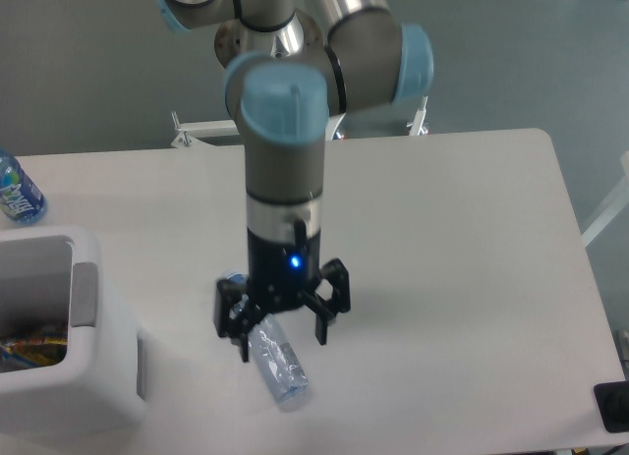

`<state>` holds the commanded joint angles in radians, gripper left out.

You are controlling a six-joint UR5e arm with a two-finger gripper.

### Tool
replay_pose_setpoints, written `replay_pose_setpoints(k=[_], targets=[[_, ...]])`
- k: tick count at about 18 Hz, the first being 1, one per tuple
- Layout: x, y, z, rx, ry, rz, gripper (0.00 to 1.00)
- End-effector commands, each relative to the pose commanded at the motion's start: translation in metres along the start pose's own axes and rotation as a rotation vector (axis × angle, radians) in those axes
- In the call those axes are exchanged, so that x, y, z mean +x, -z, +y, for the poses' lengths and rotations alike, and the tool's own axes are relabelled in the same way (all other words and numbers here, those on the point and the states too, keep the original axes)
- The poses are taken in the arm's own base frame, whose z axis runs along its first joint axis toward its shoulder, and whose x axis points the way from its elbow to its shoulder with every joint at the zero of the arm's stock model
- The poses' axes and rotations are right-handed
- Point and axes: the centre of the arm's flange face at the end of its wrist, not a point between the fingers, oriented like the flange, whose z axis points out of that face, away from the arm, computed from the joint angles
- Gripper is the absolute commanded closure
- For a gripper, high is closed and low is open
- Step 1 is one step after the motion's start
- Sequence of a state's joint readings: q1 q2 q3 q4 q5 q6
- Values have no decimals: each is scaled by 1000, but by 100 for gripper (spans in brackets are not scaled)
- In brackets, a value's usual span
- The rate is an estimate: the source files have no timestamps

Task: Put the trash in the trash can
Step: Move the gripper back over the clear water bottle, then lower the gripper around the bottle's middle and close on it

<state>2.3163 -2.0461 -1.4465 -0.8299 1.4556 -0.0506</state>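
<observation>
A flattened clear plastic bottle (276, 362), the trash, lies on the white table near its front edge, its blue cap end half hidden behind my gripper. My gripper (282, 343) hangs open straight above the bottle, nothing held. The trash can (59, 347), a white boxy bin with a grey strip on its rim, stands at the left front corner with some colourful litter inside. The small wrapper is not in view.
An uncrushed blue-labelled bottle (17, 192) lies at the far left edge behind the bin. A dark object (613, 406) sits at the table's right front corner. The arm's white base pillar (285, 121) stands at the back.
</observation>
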Motion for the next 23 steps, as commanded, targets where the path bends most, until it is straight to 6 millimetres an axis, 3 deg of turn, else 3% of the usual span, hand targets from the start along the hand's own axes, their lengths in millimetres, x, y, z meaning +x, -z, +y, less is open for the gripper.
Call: replay_pose_setpoints(k=[3,10,23], targets=[[-12,-44,9,-63,-25,-71,0],[-17,-97,24,-136,-18,-70,0],[7,-128,42,-186,-29,-64,0]])
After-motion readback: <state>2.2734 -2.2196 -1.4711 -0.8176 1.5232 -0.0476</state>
